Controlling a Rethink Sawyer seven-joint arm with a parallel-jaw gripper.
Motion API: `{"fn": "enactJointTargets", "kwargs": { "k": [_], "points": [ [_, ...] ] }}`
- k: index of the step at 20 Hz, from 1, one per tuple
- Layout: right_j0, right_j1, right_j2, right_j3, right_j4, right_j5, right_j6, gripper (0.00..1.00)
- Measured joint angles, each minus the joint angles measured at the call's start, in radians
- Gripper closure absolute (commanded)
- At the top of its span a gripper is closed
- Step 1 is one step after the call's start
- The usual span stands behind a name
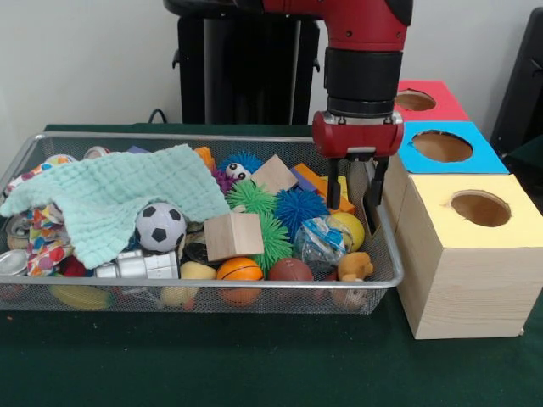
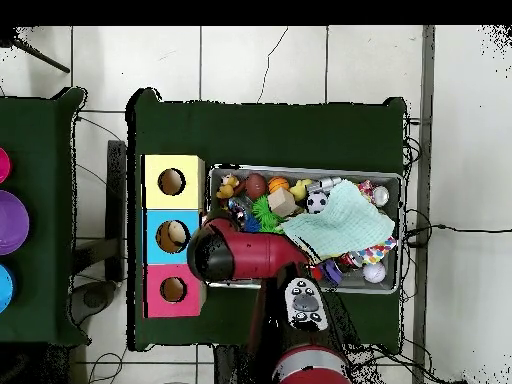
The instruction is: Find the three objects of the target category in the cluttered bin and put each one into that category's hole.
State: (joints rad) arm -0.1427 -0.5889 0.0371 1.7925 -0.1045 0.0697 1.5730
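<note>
The wire mesh bin (image 1: 212, 138) is full of toys. My gripper (image 1: 354, 197) hangs open and empty over the bin's right end, just left of the blue-topped box. An orange-brown squishy toy (image 1: 355, 265) lies at the bin's near right corner, below and in front of the gripper; it also shows in the overhead view (image 2: 229, 186). A pale yellow bun-like toy (image 1: 197, 271) lies by the near wall. The red-topped box's hole (image 1: 415, 101) is behind the gripper to the right, and shows in the overhead view (image 2: 173, 290). In the overhead view the arm (image 2: 240, 255) hides the gripper.
A mint cloth (image 1: 110, 197) covers the bin's left half. A soccer ball (image 1: 160, 226), a wooden cube (image 1: 233, 235), spiky balls (image 1: 301, 208) and a small basketball (image 1: 239, 270) lie nearby. The blue-topped box (image 1: 475, 157) and the yellow-topped box (image 1: 517, 229) stand right of the bin.
</note>
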Motion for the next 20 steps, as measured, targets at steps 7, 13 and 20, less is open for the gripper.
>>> {"fn": "enactJointTargets", "kwargs": {
  "k": [7,13,20],
  "points": [
    [-0.005,0.057,0.001,-0.036,0.000,-0.066,0.000,0.00],
    [-0.012,0.100,0.003,-0.049,0.000,-0.125,0.000,0.00],
    [-0.025,0.136,0.003,-0.062,0.000,-0.168,0.000,0.00]
  ]
}}
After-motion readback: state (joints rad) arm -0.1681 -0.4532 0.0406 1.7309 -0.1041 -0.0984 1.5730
